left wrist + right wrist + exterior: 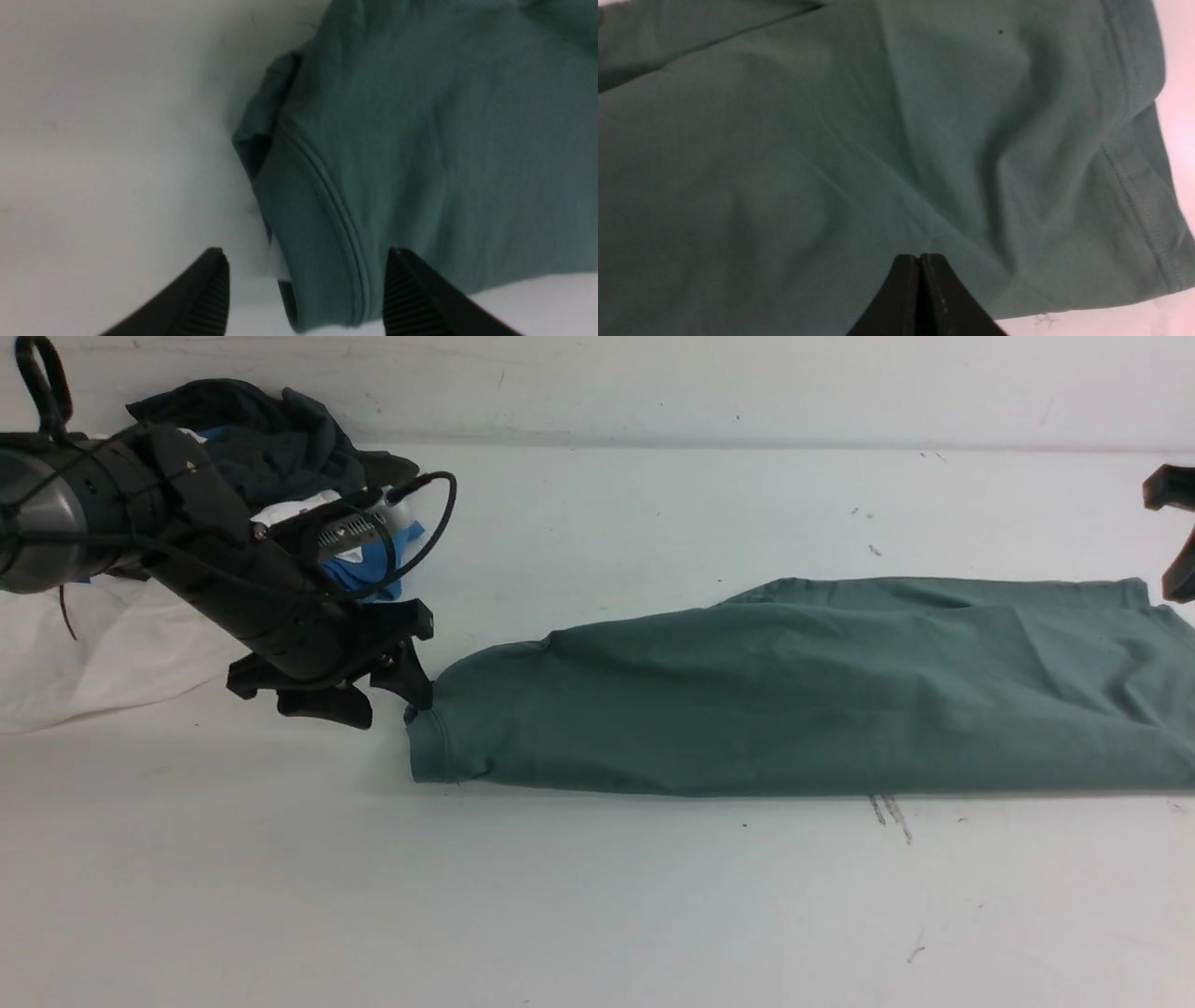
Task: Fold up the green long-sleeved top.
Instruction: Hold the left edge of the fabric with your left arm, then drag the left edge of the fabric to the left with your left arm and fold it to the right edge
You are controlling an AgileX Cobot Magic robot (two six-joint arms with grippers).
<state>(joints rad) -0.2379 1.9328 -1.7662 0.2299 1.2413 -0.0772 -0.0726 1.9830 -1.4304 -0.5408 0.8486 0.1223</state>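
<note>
— Though it fills the right half of the table (pixel 597 915), how does the top (pixel 803 686) lie?
— Lengthwise across it, long axis side to side, collar end toward the clothes pile (pixel 280 457).
— And the left gripper (pixel 373 695)?
— Jaws spread at that collar end, holding nothing. Its wrist view shows the ribbed collar between the fingers (pixel 205 298).
— The right gripper (pixel 920 289)?
— At the top's far end from the pile; its own view shows it closed, over the cloth near the hem. It pinches no fabric.

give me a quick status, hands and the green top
Left hand open at collar end. Right hand shut, over green top, holding nothing. Top folded lengthwise, flat. Clothes pile clear behind.
</note>
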